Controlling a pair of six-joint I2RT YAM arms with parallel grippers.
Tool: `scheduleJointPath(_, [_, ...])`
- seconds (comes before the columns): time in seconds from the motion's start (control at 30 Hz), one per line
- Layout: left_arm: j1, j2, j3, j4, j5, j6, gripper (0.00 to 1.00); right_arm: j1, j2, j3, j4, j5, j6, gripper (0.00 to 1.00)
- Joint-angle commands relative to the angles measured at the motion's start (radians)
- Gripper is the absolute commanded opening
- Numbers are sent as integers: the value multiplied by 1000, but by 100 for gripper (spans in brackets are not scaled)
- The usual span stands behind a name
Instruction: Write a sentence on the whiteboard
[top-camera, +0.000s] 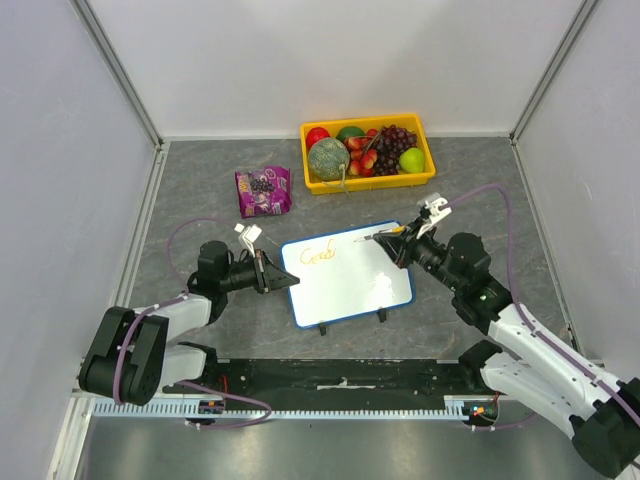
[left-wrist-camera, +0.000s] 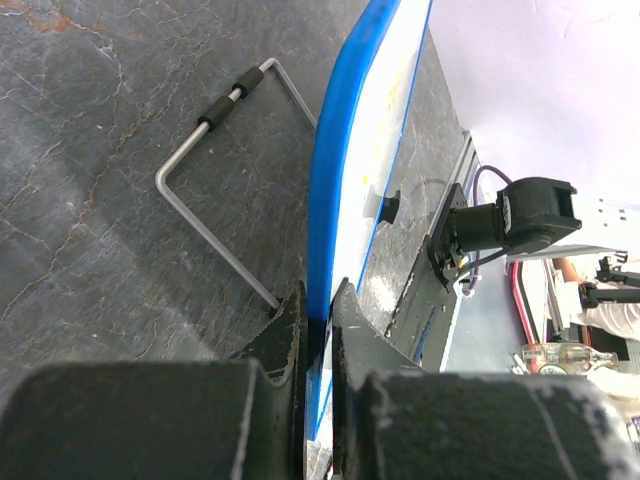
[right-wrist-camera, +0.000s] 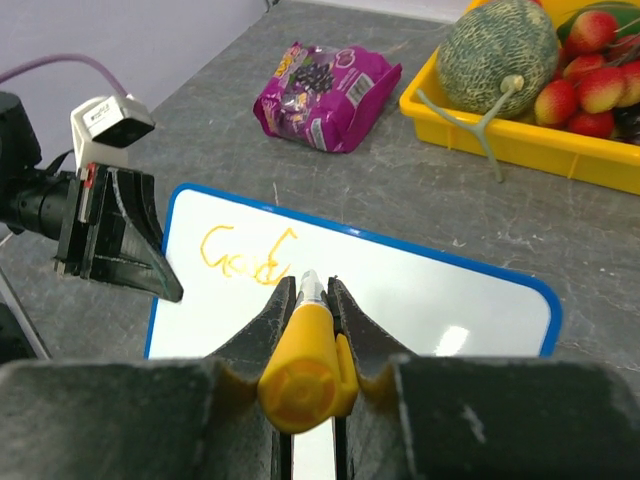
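Note:
The whiteboard (top-camera: 350, 280), white with a blue rim, lies mid-table on small black feet. Orange handwriting (top-camera: 319, 254) reading roughly "Good" sits at its upper left; it also shows in the right wrist view (right-wrist-camera: 245, 256). My left gripper (top-camera: 290, 281) is shut on the whiteboard's left edge (left-wrist-camera: 335, 180), the blue rim pinched between its fingers (left-wrist-camera: 285, 335). My right gripper (top-camera: 392, 241) is shut on a yellow marker (right-wrist-camera: 305, 345), its tip (right-wrist-camera: 308, 282) at the board just right of the writing.
A yellow tray (top-camera: 367, 178) with melon, grapes, apples and strawberries stands at the back. A purple snack bag (top-camera: 262, 191) lies left of it. A bent wire stand (left-wrist-camera: 215, 160) supports the board from behind. Grey walls enclose the table.

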Motion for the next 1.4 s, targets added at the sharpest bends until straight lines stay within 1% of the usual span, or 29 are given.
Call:
scheduleJointPath(0.0, [13,38,-1,-70,-183,38,2,112,30,-2,41,173,-67,0])
scheduleJointPath(0.1, [13,29,-4,-70,-186,39,2,182,70,8,61,279,-94,0])
scheduleJointPath(0.33, [11,24,-7,-70,-182,38,2,197,119,11,85,354,-94,0])
scheduleJointPath(0.6, [13,26,-8,-67,-177,38,2,197,150,-3,133,322,-67,0])
scheduleJointPath(1.07, [13,27,-5,-65,-173,39,2,197,182,-18,111,301,-51,0])
scheduleJointPath(1.17, [13,29,-7,-67,-173,39,2,197,187,-23,99,314,-48,0])
scheduleJointPath(1.37, [13,26,-7,-65,-173,39,2,196,158,-29,45,396,-50,0])
